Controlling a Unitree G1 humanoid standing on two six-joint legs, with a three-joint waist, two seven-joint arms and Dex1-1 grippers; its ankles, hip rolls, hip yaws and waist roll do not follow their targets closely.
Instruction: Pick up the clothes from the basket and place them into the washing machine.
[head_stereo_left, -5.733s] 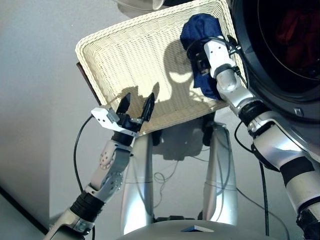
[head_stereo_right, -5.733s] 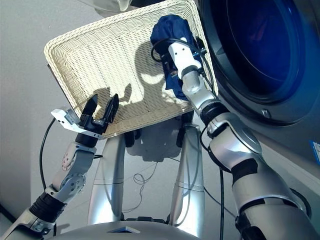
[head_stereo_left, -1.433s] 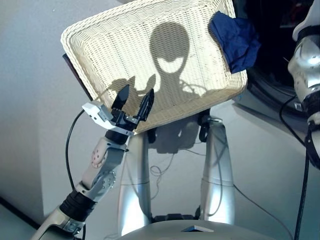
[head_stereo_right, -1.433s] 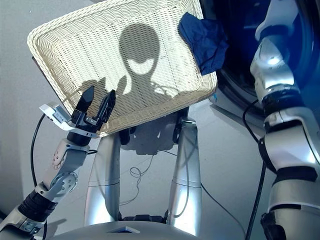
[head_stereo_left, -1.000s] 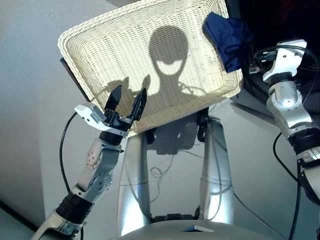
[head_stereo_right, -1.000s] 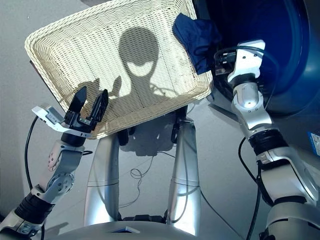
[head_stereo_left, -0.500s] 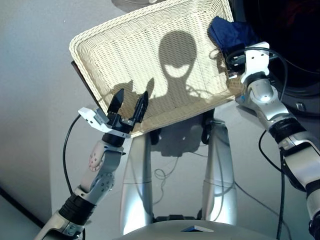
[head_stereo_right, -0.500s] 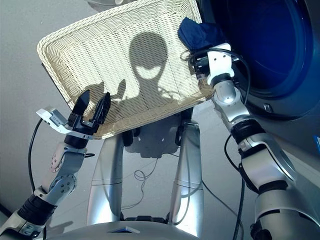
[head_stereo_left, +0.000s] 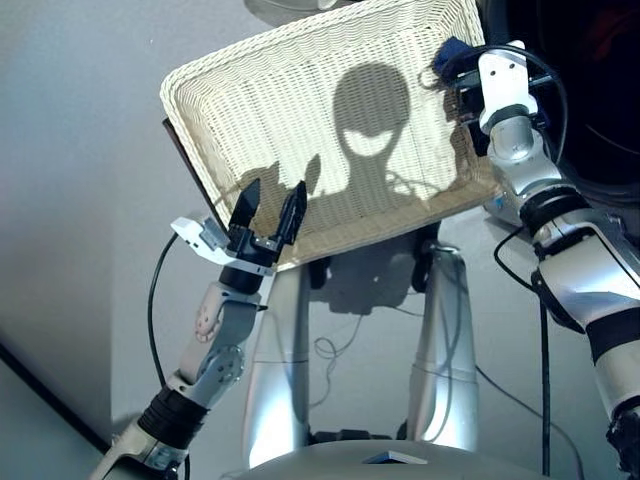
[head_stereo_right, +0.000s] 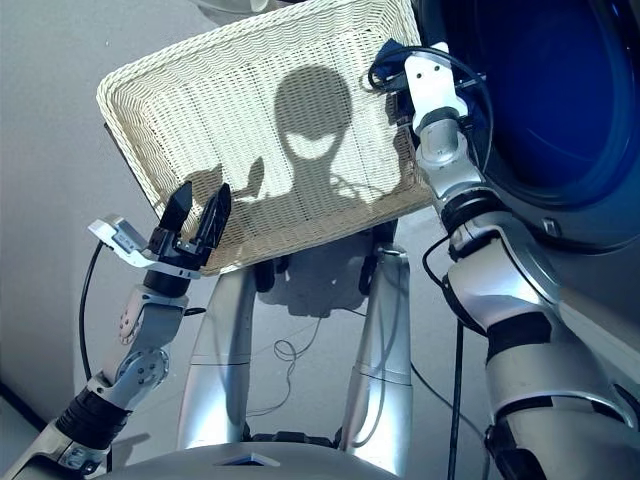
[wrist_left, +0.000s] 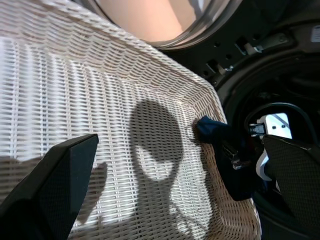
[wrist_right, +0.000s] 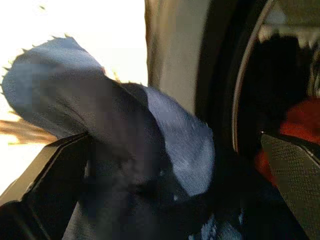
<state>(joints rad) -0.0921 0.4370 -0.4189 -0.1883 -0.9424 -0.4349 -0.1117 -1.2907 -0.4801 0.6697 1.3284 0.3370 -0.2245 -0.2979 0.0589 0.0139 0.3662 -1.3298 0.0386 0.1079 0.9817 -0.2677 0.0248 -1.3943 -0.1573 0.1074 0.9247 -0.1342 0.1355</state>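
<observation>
Left eye view: the right hand (head_stereo_left: 470, 85) reaches to the basket's (head_stereo_left: 300, 120) corner at about 2 o'clock, where the navy garment (head_stereo_left: 448, 55) shows only as a scrap of blue past the wrist. The left hand (head_stereo_left: 270, 208) hangs at the rim at 7 o'clock, fingers spread wide and empty, well apart from the cloth. The right arm is plainly the nearer one.

Right eye view: the same corner, with the navy garment just beyond the right hand and the washing machine's (head_stereo_right: 560, 120) round opening lying at 3 o'clock from it. Whether the right hand's fingers are parted or closed cannot be told here; the wrist hides them.

Left wrist view: across bare wicker, the navy garment sits at the basket's far corner, against the rim nearest the machine, with the right hand beside it.

Right wrist view: navy cloth fills the space between the two black fingers (wrist_right: 45, 175), which stand wide on either side of it and have not closed. The cloth's bulk runs from 10 o'clock towards 4 o'clock. A red-orange garment (wrist_right: 277, 145) already lies inside the drum, seen past the door ring at 3 o'clock. Judged from this, the coming move is a closing of the right hand, then a short carry towards 3 o'clock.
</observation>
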